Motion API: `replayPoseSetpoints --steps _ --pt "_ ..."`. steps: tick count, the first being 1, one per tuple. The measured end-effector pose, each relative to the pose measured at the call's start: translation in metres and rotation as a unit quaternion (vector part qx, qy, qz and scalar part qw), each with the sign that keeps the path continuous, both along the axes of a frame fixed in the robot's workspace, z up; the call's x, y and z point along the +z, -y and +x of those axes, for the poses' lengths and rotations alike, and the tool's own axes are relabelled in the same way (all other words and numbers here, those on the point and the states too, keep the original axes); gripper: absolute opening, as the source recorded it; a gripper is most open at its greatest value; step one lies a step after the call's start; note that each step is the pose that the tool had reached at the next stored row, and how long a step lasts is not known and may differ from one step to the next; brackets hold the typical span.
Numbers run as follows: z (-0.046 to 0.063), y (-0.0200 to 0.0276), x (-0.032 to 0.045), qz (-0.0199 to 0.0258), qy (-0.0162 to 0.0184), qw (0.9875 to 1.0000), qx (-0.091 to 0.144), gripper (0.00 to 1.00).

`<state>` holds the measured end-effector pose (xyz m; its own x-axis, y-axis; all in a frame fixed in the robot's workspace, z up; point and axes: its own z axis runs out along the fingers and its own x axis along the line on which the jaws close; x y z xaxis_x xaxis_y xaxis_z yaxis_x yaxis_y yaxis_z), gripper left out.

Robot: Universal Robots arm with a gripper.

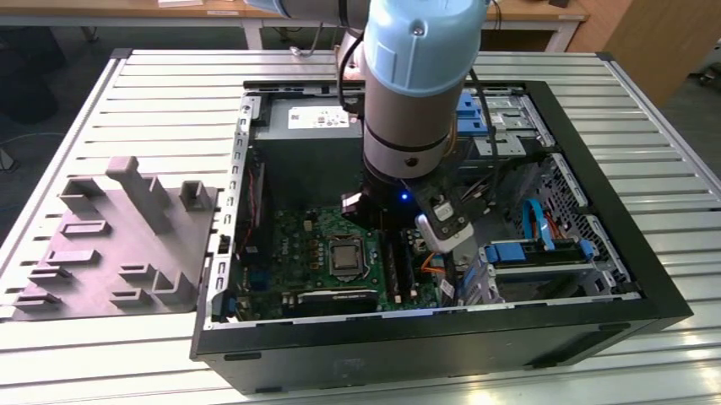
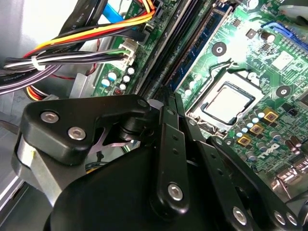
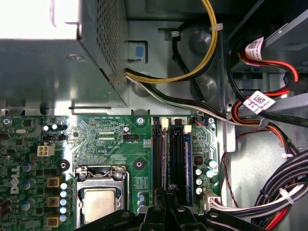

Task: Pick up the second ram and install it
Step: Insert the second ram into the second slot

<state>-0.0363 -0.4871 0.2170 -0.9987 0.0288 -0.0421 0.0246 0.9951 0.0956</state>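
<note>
— What is inside the open black metal computer case [image 1: 664, 295] on the slatted metal table [image 1: 169, 84]?

— A green circuit board [image 3: 110, 130] lies flat on its floor. It carries a square silver processor socket [image 3: 98, 204] and long black plastic memory slots [image 3: 160, 159]. A dark blue-green memory stick [image 3: 188, 159] stands upright in the slot farthest from the socket. I cannot tell whether this is the second one.

— And the black gripper [image 3: 168, 195]?

— It is over the slots. Its narrow tips are drawn together, just beside the stick. I cannot see anything between them.

— What is around it?

— A perforated grey metal box [image 3: 48, 48] at the board's edge. Bundles of coloured cables [image 2: 72, 53] run close beside the slots. A grey moulded tray [image 1: 113, 245] lies outside the case, near the table's edge at the exterior view's left.
</note>
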Motion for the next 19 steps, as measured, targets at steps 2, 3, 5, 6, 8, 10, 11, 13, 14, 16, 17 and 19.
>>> replayPoseSetpoints --steps 2,3,5,6,8,10,11,13,14,16,17,19 --pt "0.0000 0.0000 -0.0006 0.0002 0.0000 1.0000 0.000 0.11" --pt "0.0000 0.0000 -0.0007 0.0002 0.0000 1.0000 0.000 0.11" --pt "0.0000 0.0000 -0.0008 0.0002 0.0000 1.0000 0.000 0.11" --pt "0.0000 0.0000 -0.0011 0.0003 0.0000 1.0000 0.000 0.11" --pt "0.0000 0.0000 -0.0016 0.0003 0.0000 1.0000 0.000 0.11" --pt "0.0000 0.0000 -0.0016 0.0002 0.0000 1.0000 0.000 0.11" --pt "0.0000 0.0000 -0.0016 0.0002 0.0000 1.0000 0.000 0.11" --pt "0.0000 0.0000 -0.0017 0.0003 0.0000 1.0000 0.000 0.11" --pt "0.0000 0.0000 -0.0017 0.0002 0.0000 1.0000 0.000 0.11" --pt "0.0000 0.0000 -0.0017 0.0002 0.0000 1.0000 0.000 0.11" --pt "0.0000 0.0000 -0.0018 0.0004 0.0000 1.0000 0.000 0.11" --pt "0.0000 -0.0002 -0.0023 0.0009 0.0002 1.0000 0.000 0.13"
